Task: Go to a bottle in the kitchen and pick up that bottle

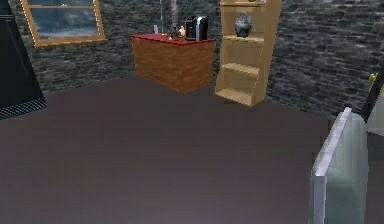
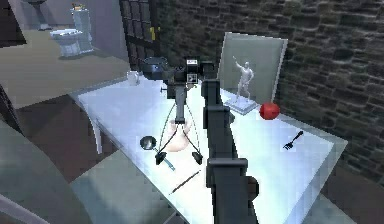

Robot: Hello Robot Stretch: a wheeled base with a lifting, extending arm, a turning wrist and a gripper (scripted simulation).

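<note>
- Counter (image 1: 175,60) with a red top sits at 12 o'clock in the forward view, far across the dark floor (image 1: 150,140), backed against the brick wall
- Coffee machine (image 1: 197,28) stands on it, so that corner is likely the kitchen
- Pale upright thing (image 1: 157,30) stands at the counter's 10 o'clock end; my guess is it's the bottle, too small to be sure
- Shelf (image 1: 245,70) is just beside the counter at 1 o'clock, with a vase (image 1: 243,24) on its upper board
- Window (image 1: 63,20) at 10 o'clock, chair (image 1: 340,170) close by at 4 o'clock
- In the arm side view the arm (image 2: 225,165) reaches out over a white table (image 2: 120,110)
- Gripper (image 2: 182,156) hangs near the view's middle, pointing down at the tabletop
- Pink thing (image 2: 178,140) lies on the table at or behind the fingers, so can't tell if anything is held
- The fingers are spread apart
- Small dark ladle or spoon (image 2: 147,143) lies just beside the gripper at 9 o'clock
- Statue (image 2: 243,80) at 1 o'clock with a red apple (image 2: 269,110) near its base, fork (image 2: 293,140) at 3 o'clock
- Judged step: the drive to the counter comes first; the pickup is not yet begun, and the chair is near the path
</note>
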